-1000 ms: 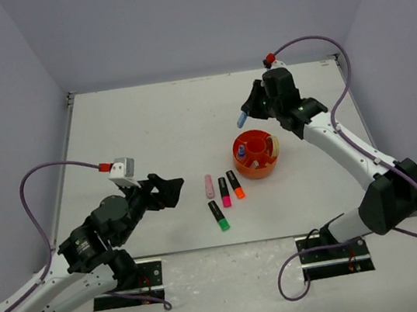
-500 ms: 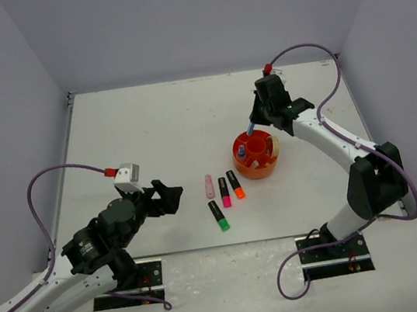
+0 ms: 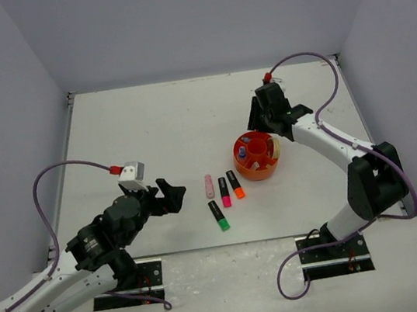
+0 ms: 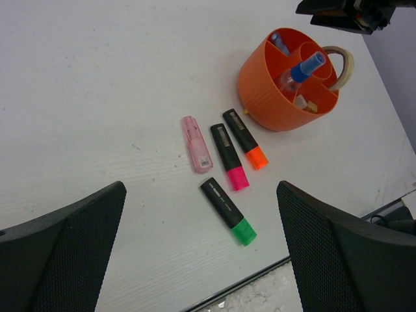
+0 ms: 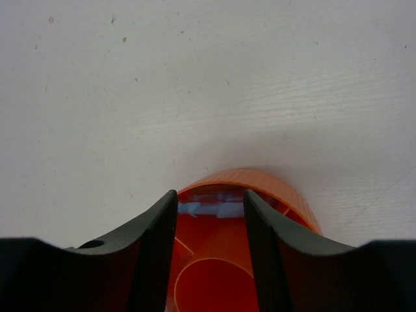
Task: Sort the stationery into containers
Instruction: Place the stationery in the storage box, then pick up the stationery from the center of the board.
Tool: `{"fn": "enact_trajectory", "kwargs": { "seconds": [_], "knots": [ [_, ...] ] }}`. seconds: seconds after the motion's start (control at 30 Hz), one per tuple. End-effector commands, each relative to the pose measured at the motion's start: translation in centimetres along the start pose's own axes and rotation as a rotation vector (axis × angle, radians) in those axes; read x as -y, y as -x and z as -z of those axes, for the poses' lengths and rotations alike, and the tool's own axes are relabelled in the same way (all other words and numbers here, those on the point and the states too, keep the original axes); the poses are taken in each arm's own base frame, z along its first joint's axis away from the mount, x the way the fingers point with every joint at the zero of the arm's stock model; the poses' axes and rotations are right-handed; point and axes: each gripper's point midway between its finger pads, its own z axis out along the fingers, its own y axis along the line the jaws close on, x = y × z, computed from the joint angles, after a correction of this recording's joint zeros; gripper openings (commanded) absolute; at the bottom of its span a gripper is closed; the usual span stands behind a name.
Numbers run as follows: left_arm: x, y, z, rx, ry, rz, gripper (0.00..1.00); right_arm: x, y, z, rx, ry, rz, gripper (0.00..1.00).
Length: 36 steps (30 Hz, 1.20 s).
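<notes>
The orange organiser (image 3: 259, 167) stands right of centre; it also shows in the left wrist view (image 4: 260, 97). A blue marker (image 4: 305, 67) stands tilted in its left compartment and a paler one (image 4: 279, 42) is in an outer compartment. The cream tape roll (image 4: 348, 62) leans on its right side. On the table lie a pink marker (image 4: 196, 144) and black markers with pink (image 4: 229, 157), orange (image 4: 245, 139) and green (image 4: 227, 211) caps. My right gripper (image 3: 255, 124) is open over the organiser's far rim (image 5: 247, 179). My left gripper (image 3: 169, 195) is wide open above the table, left of the markers.
The four loose markers (image 3: 222, 193) lie in a cluster in front of the organiser. The table's near edge (image 4: 260, 276) runs just below the green-capped marker. Grey walls stand at the left, right and back.
My right gripper came down to the organiser and the blue marker it held is now in an outer compartment. My left gripper moved slightly down.
</notes>
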Motion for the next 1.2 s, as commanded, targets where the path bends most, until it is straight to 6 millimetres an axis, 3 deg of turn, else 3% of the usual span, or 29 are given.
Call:
{"fn": "enact_trajectory", "kwargs": {
  "seconds": [0.0,0.07,0.17,0.2,0.33,0.4,0.5,0.63,0.73,0.83,1.17],
  "knots": [
    [0.3,0.0,-1.1,0.003,0.022,0.008,1.00,-1.3,2.7,2.6,0.082,0.061,-0.008,0.49],
    [0.3,-0.5,-1.8,-0.018,0.037,-0.003,1.00,-1.5,3.2,3.4,0.094,0.070,-0.005,0.49],
    [1.0,-2.5,-4.0,-0.106,0.067,-0.048,1.00,-1.9,4.6,6.1,0.137,0.104,-0.004,0.49],
    [1.4,-2.3,-4.2,-0.107,0.061,-0.047,1.00,-2.0,5.0,7.0,0.153,0.116,-0.007,0.49],
    [1.6,-6.1,-9.0,-0.275,0.184,-0.149,0.99,-1.8,6.0,12.0,0.229,0.176,-0.002,0.50],
    [1.1,-8.1,-11.1,-0.330,0.242,-0.191,0.96,-1.4,6.2,14.5,0.269,0.210,-0.003,0.50],
    [1.5,-9.6,-13.7,-0.369,0.279,-0.222,0.84,-0.8,6.0,17.1,0.319,0.244,-0.001,0.53],
    [2.3,-11.0,-16.6,-0.410,0.300,-0.242,0.70,-0.1,4.5,17.9,0.299,0.260,0.029,0.54],
    [2.1,-11.8,-17.3,-0.440,0.338,-0.247,0.65,0.3,3.7,17.8,0.282,0.253,0.040,0.54],
    [1.3,-13.0,-17.3,-0.465,0.368,-0.243,0.58,0.5,3.3,17.9,0.284,0.264,0.044,0.54],
    [-1.0,-14.7,-16.5,-0.489,0.445,-0.241,0.52,-0.2,3.2,18.6,0.291,0.317,0.047,0.54]
  ]
}}
